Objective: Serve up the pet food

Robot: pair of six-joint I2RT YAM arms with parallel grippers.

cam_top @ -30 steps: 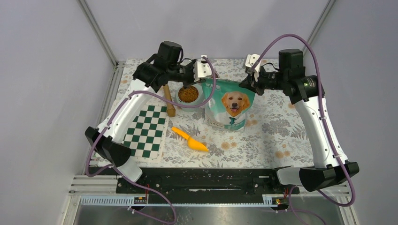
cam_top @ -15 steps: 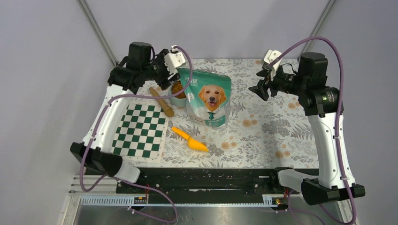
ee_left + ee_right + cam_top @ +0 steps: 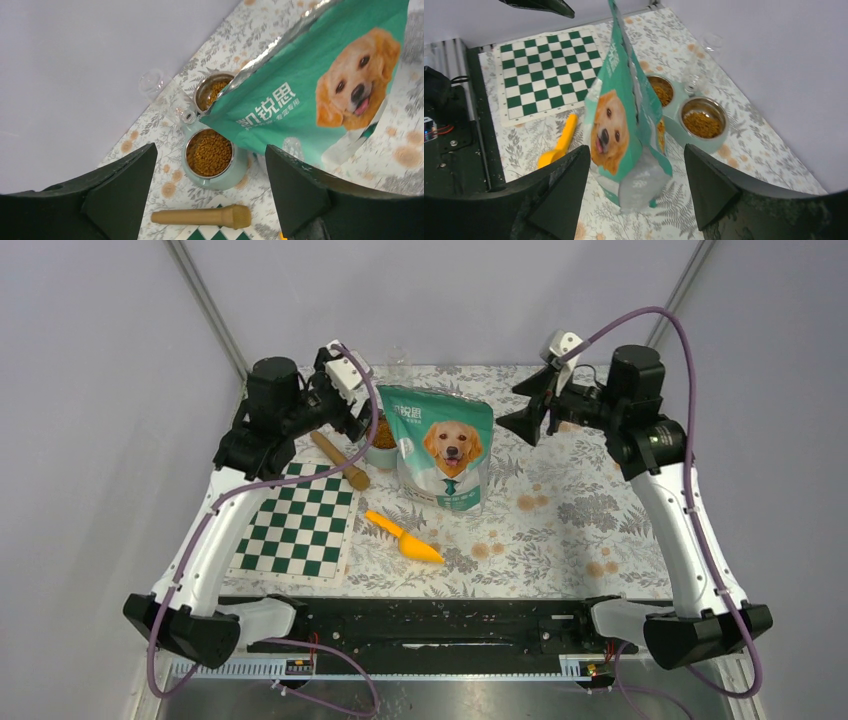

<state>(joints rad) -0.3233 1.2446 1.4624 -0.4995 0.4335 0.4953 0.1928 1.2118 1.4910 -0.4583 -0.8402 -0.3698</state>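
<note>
Our left tool (image 3: 210, 150) hangs in the air over the far left part of the tabletop (image 3: 600, 520), with its fingers (image 3: 125, 192) spread wide apart. Straight below it we see the feeder (image 3: 240, 172), a teal stand with two steel bowls. The kibble (image 3: 209, 152) lies in both bowls. It forms a full brown layer in the nearer one, and there is some in the farther one, which the bag's top edge partly covers in this view. A clear cup (image 3: 150, 82) sits just beyond the feeder, near the wall. A wooden stick (image 3: 202, 216) lies on the tabletop just beside the feeder, at the far corner of the checkered mat (image 3: 295, 525).

Our right tool (image 3: 636, 149) is in the air too, with its fingers (image 3: 559, 195) just as wide apart. It faces the bag (image 3: 445, 445) from the right and is well apart from it. The bag stands upright on the tabletop just to the right of the feeder, its dog print turned toward the arm bases. We cannot tell whether its top is open.

The orange scoop (image 3: 405, 538) lies flat on the tabletop in front of the bag, apart from it and just to the right of the mat.
</note>
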